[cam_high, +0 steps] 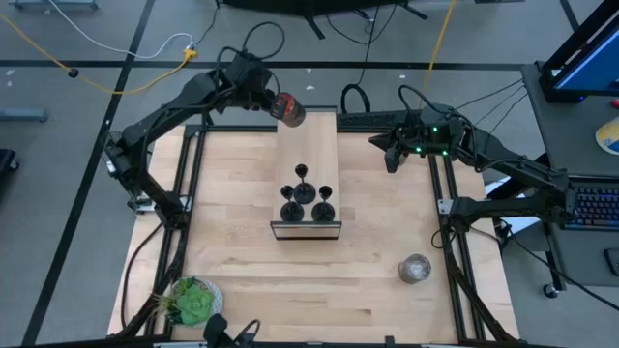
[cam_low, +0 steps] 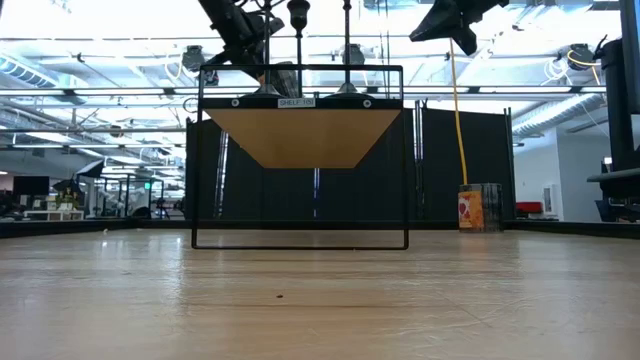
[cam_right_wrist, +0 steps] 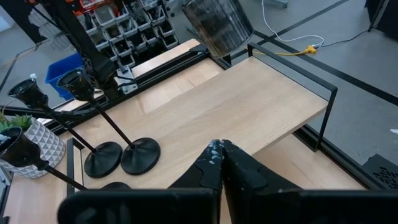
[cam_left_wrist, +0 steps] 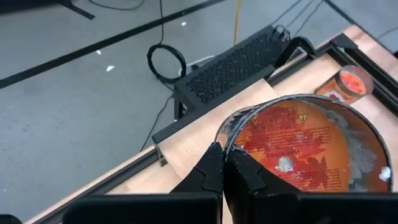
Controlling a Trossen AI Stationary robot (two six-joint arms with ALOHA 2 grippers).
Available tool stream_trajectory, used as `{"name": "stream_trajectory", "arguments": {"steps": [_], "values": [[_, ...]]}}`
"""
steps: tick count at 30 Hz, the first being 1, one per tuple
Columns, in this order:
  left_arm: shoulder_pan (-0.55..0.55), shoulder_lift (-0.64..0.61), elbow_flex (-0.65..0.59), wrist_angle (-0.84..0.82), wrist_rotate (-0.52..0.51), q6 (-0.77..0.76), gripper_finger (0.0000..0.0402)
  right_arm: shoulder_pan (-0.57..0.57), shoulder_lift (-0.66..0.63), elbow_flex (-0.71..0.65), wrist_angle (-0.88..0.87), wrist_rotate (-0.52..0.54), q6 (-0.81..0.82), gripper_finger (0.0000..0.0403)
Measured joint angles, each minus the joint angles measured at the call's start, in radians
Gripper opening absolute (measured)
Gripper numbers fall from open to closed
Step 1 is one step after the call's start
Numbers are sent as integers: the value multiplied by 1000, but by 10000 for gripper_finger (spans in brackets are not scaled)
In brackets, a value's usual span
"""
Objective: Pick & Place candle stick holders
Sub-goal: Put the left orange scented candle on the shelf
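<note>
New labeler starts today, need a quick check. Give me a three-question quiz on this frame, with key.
1. How many candle holders stand on the shelf?
2. True or false: the right gripper holds a candle holder.
3. What does the left gripper hold? A) red jar B) candle holder C) nothing
Key: 1. three; 2. false, its jaws are shut on nothing, beside the shelf; 3. A.

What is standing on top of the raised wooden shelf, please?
Three black candle stick holders stand together toward one end of the wooden shelf. The left gripper holds a red-orange jar over the other end, hiding the board right beneath.
</note>
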Motion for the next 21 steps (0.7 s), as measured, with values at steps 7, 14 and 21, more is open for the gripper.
{"name": "stream_trajectory", "arguments": {"steps": [7,14,21], "values": [[15,149,220,-183,-1,29,0,0,0,0,-3,0,0,0],[13,214,315,-231,4,41,0,0,0,0,-3,0,0,0],[8,216,318,-237,4,41,0,0,0,0,-3,0,0,0]]}}
